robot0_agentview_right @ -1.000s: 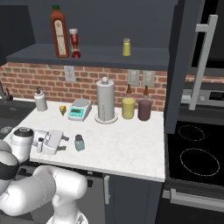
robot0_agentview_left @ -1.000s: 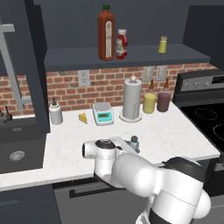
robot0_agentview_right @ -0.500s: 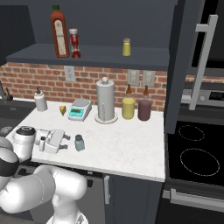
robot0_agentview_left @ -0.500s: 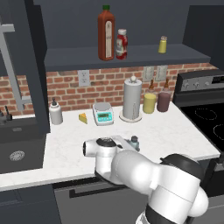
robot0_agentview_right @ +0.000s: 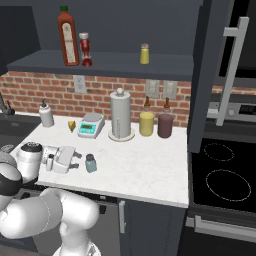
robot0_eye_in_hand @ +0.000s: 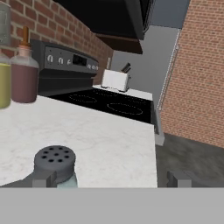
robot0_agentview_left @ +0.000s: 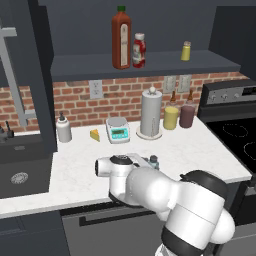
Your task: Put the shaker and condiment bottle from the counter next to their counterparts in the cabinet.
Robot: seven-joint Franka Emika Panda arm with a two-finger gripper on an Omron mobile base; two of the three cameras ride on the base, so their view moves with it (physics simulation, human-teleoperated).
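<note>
Upright on the counter (robot0_agentview_right: 145, 165), the shaker (robot0_agentview_right: 90, 163) stands near the front edge, its grey perforated cap (robot0_eye_in_hand: 54, 158) close before the hand camera. The gripper (robot0_agentview_right: 77, 161) lies level just to its left in the right base view, fingers pointing at it; in the hand view one finger tip (robot0_eye_in_hand: 43, 178) sits beside the shaker's base and the other (robot0_eye_in_hand: 179, 178) stands well off to the side, so the pincer is spread wide and grasps nothing. In the left base view the shaker (robot0_agentview_left: 153, 161) peeks out just past the arm's white wrist.

Up on the cabinet (robot0_agentview_right: 105, 67) shelf, the condiment bottle (robot0_agentview_right: 85, 49) already stands just beside the tall red bottle (robot0_agentview_right: 67, 36) with the green cap, while the small yellow shaker (robot0_agentview_right: 144, 53) stands well apart toward the shelf's other end.

Farther back on the counter, against the brick wall, are a paper towel holder (robot0_agentview_right: 120, 114), a yellow jar (robot0_agentview_right: 146, 120) and a dark red jar (robot0_agentview_right: 165, 122) side by side, a small kitchen scale (robot0_agentview_right: 90, 124), a wedge of cheese (robot0_agentview_right: 72, 125) and a white soap dispenser (robot0_agentview_right: 46, 114). A stove (robot0_agentview_right: 225, 180) with a black cooktop adjoins the counter.
</note>
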